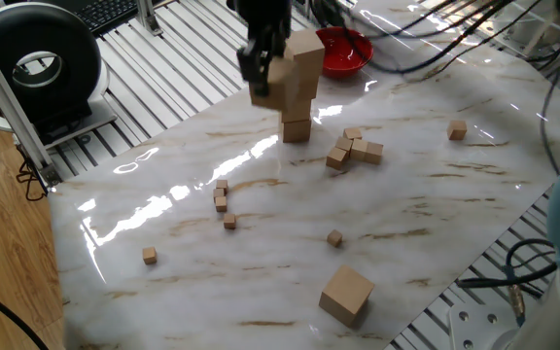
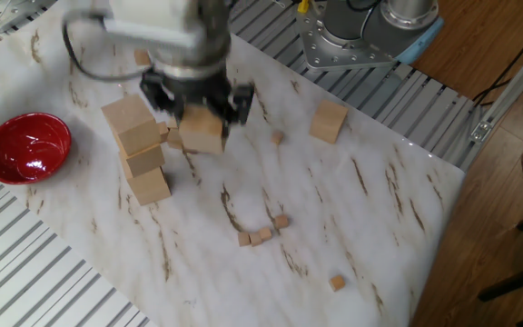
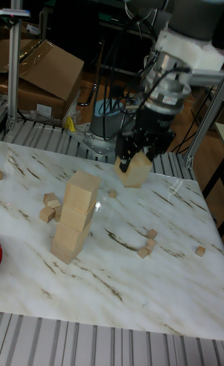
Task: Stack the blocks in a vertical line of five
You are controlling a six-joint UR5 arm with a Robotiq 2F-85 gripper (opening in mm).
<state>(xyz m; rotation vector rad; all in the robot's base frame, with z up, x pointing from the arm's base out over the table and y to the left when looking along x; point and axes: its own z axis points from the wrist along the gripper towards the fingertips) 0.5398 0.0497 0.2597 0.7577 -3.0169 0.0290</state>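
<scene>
Four large tan blocks form a slightly crooked stack (image 1: pixel 299 92) (image 2: pixel 140 154) (image 3: pixel 74 218) near the red bowl. My gripper (image 1: pixel 261 70) (image 2: pixel 198 109) (image 3: pixel 138 155) is shut on a fifth block (image 1: pixel 280 87) (image 2: pixel 202 136) (image 3: pixel 134 173). It holds that block in the air beside the stack, at about the height of the stack's upper blocks and apart from them. Another large block (image 1: pixel 346 295) (image 2: pixel 329 121) lies alone near the table's edge.
A red bowl (image 1: pixel 346 49) (image 2: pixel 25 147) stands just beyond the stack. Tiny wooden cubes are scattered around: a cluster (image 1: pixel 353 149) beside the stack, a short row (image 2: pixel 261 234) (image 3: pixel 147 247) mid-table, and single ones elsewhere. Ribbed metal edging borders the marble top (image 1: pixel 406 214).
</scene>
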